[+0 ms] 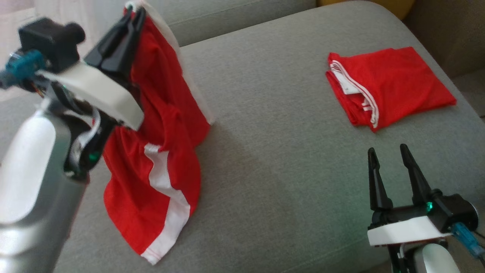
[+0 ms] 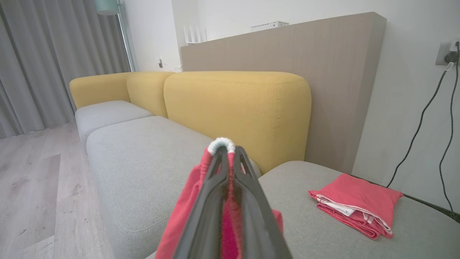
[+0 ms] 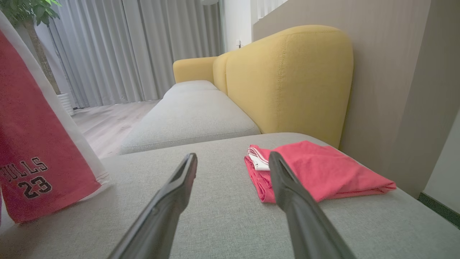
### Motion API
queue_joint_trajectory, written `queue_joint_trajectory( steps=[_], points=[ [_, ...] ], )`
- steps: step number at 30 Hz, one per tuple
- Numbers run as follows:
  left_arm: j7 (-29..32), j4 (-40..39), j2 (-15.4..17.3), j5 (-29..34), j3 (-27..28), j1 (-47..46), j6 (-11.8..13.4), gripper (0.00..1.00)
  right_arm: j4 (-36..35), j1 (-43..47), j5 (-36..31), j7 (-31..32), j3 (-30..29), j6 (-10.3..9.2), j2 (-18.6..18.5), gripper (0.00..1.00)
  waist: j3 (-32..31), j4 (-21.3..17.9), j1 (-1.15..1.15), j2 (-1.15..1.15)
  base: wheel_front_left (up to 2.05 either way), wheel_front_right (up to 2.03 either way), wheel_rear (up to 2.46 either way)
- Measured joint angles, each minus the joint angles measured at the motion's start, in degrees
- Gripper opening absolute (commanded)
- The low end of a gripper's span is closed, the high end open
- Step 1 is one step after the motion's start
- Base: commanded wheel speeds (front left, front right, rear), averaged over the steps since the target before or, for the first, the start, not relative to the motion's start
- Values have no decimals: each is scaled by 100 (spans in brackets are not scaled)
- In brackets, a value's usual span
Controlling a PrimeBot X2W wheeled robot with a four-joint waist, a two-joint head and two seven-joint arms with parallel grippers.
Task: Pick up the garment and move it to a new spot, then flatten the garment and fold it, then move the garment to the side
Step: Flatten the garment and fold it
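Your left gripper [image 1: 135, 13] is clamped shut on the garment [image 1: 159, 159], pinching a white-trimmed edge between its tips, high over the left side of the sofa cushion [image 1: 284, 159]. From that single pinch the garment hangs in loose vertical folds. Its lower hem appears to touch the cushion near the left edge, toward the front.

Expect it to handle as light, limp jersey cloth: no stiffness at all, probably a little slick, and not fragile. Held at one point it bunches into a rope, so it will not lie flat when you set it down. You will likely want a second hold on the same trimmed edge, well apart from the first, or on a free corner, so the cloth spreads between two points.

It is bright red, with a broad white stripe running down the hanging panel and a narrow white hem at the bottom. In the right wrist view you can read dark lettering and the number 23 near the lower edge.

Further right, a folded red cloth [image 1: 390, 85] with white trim lies near the far right corner of the cushion, well apart from the hanging garment.

Your right gripper [image 1: 387, 151] sits over the front right part of the cushion, fingers spread wide and holding nothing.
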Motion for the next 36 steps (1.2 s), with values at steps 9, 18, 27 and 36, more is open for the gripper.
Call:
queue_joint_trajectory(
  steps=[9,18,27,36],
  points=[
    [-867,898,-93,55,-35,-536,-315,0,4,0,0,0,19,0,0,100,31,-282,0,0,0,0,0],
    [-1544,653,-561,-659,-511,-580,-495,0,-10,2,-5,0,-102,0,0,100,61,-194,0,0,0,0,0],
    [-1527,-280,-509,-1662,-1592,1578,-498,0,1,24,-56,0,-274,0,0,100,6,295,0,0,0,0,0],
    [-1940,-42,168,-1907,-1760,3975,-80,0,67,270,-186,0,-398,0,1,100,-206,963,0,0,0,0,0]
  ],
)
